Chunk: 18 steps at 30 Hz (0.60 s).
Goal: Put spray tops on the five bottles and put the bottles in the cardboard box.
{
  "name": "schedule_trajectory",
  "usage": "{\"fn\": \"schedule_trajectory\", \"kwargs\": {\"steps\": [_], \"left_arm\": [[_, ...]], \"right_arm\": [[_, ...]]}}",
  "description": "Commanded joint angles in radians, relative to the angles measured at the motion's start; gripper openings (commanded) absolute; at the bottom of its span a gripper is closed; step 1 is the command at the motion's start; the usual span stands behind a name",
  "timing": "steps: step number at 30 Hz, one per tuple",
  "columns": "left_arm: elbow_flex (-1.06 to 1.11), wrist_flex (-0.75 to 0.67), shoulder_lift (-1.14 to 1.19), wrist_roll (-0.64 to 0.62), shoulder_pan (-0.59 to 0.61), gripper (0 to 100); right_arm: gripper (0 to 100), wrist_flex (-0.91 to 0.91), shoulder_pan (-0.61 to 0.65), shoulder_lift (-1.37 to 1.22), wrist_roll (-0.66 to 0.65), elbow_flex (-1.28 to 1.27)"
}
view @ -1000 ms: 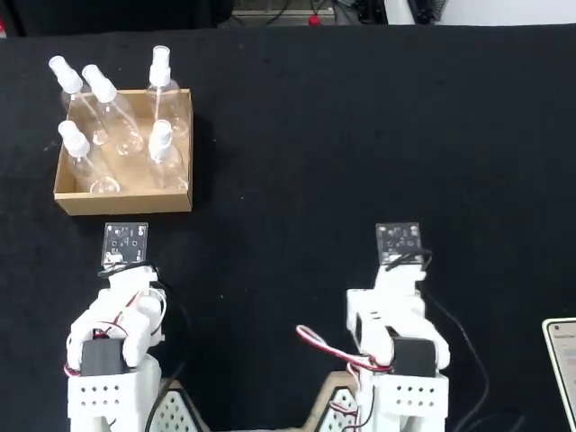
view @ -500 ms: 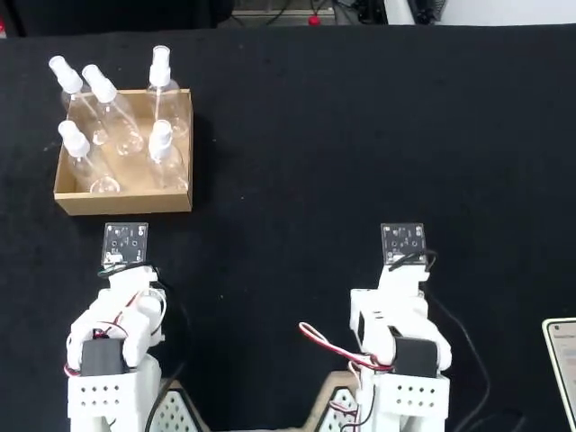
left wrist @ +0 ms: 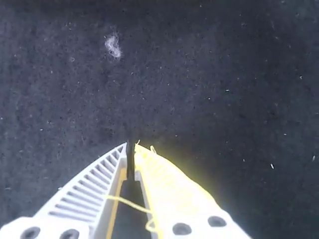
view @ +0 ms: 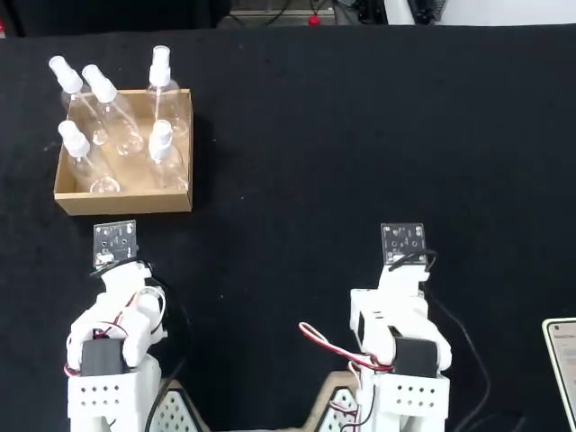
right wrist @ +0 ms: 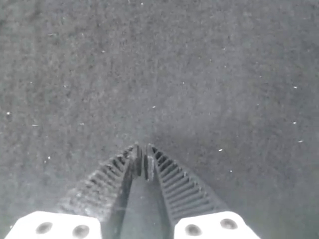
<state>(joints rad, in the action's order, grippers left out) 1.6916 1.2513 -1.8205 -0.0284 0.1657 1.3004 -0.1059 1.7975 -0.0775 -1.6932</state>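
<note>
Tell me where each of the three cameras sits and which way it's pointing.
High view: fixed overhead, looking down on the black cloth, the brown cardboard box of clear spray bottles, and both white arms, one by the box, one apart.
Left wrist view: on the left arm's wrist, facing down at cloth past its shut left gripper.
Right wrist view: likewise on the right arm, past the shut right gripper.
Shared: all three see the black cloth.
</note>
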Motion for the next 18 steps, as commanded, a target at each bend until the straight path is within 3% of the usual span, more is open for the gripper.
{"fn": "schedule_trajectory", "kwargs": {"steps": [1,18], "left_arm": [[0.007,0.023,-0.003,-0.012,-0.008,3],[0.007,0.023,-0.002,-0.017,-0.002,3]], "right_arm": [[1.2,0.008,-0.02,0.099,-0.005,0.01],[1.2,0.008,-0.02,0.099,-0.005,0.01]]}}
